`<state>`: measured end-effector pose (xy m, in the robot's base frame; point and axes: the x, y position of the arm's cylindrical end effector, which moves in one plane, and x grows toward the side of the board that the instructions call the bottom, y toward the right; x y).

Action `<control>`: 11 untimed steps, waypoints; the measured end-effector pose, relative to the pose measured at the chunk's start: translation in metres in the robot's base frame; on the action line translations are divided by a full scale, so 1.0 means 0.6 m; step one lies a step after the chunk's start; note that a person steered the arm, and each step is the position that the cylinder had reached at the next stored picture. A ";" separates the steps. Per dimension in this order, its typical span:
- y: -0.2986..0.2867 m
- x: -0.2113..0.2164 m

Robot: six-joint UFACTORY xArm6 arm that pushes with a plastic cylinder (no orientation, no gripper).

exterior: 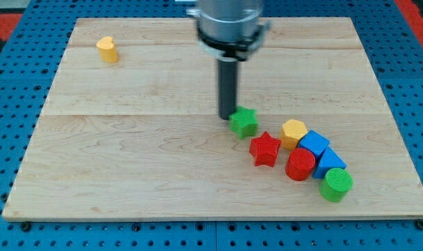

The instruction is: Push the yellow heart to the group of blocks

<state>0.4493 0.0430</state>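
Note:
The yellow heart sits alone near the view's top left of the wooden board. The group of blocks lies at the lower right: a green star, a red star, a yellow hexagon, a blue block, a red cylinder, a blue triangle-like block and a green cylinder. My tip rests on the board right at the green star's left edge, far to the right of and below the yellow heart.
The board lies on a blue perforated base. The arm's grey body hangs over the board's top middle.

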 end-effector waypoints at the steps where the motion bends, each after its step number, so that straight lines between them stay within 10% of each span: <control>1: 0.013 0.004; 3: -0.047 -0.158; 5: -0.335 -0.317; 10: -0.502 -0.181; 11: -0.388 -0.110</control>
<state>0.3831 -0.1899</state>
